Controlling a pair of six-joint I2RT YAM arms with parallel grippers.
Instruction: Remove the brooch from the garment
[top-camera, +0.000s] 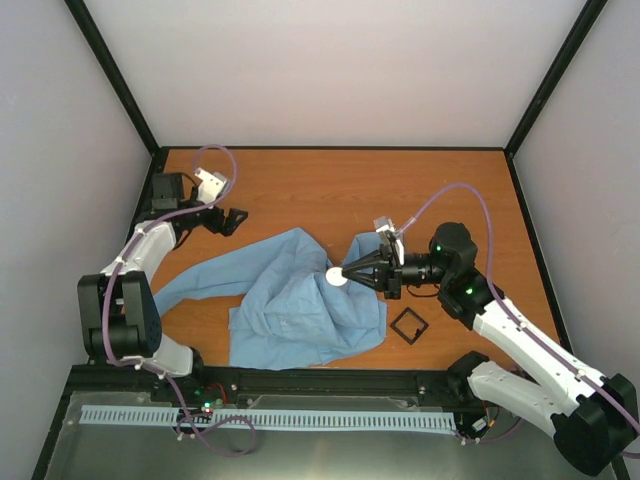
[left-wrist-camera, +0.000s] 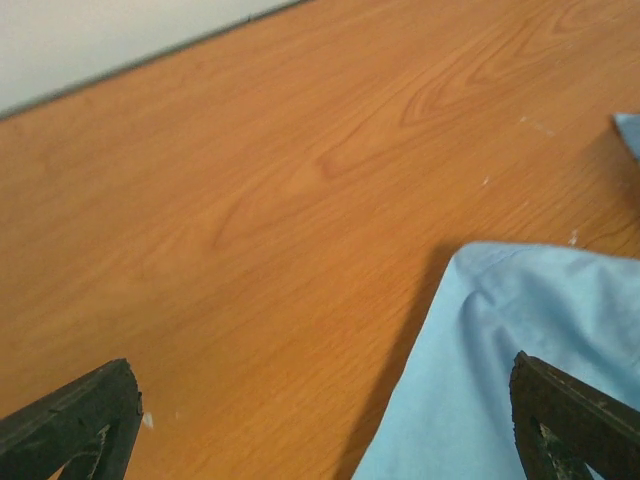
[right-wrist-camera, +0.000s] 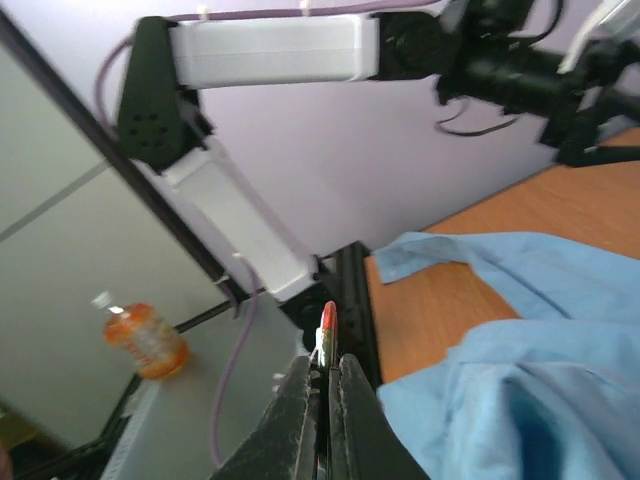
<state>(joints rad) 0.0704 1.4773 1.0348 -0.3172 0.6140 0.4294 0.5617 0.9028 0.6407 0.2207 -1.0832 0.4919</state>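
Centrally, over garment (top-camera: 300, 305): right gripper (top-camera: 344, 275) clamped on brooch (top-camera: 337, 278), probably edge-on. Near table's (top-camera: 330, 185) far-left edge, bare wood around: left gripper (top-camera: 232, 220), fingers spread wide. Just beside garment's right hem: black square frame (top-camera: 408, 326).

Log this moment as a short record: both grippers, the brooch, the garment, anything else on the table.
left gripper: open, fingers wide apart, holding nothing, over the table at a garment edge
right gripper: shut on the brooch
brooch: pinched at the fingertips over the cloth; white face shows from above, edge-on in the right wrist view
garment: light blue, crumpled, mid-table
black square frame: on bare wood just right of the garment
brooch free of cloth: yes
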